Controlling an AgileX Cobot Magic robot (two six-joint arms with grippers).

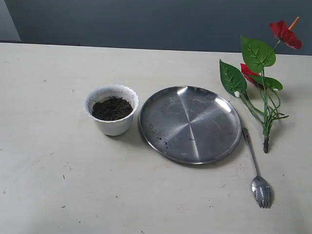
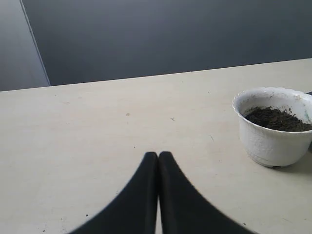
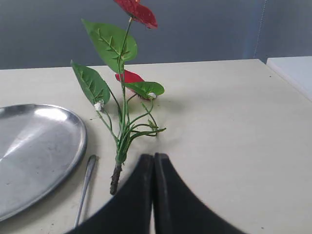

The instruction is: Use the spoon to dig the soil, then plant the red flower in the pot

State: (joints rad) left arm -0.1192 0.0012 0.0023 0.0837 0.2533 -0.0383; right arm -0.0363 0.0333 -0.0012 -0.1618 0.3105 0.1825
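The white scalloped pot (image 1: 112,116) stands left of centre, filled with dark soil (image 1: 112,108). In the left wrist view the pot (image 2: 273,134) and its soil (image 2: 278,119) sit off to one side of my left gripper (image 2: 158,155), which is shut and empty above bare table. The red flower (image 1: 261,78) rests at the right, dark base toward the front. The silver spoon (image 1: 256,168) lies beside the plate, tined bowl nearest the front. My right gripper (image 3: 154,157) is shut and empty, high above the table.
A wide round steel plate (image 1: 190,123) lies between the pot and the spoon, with a few soil crumbs on it. Its rim (image 3: 80,141) shows in the right wrist view. A dark wall runs behind the pale table. Neither arm shows in the exterior view.
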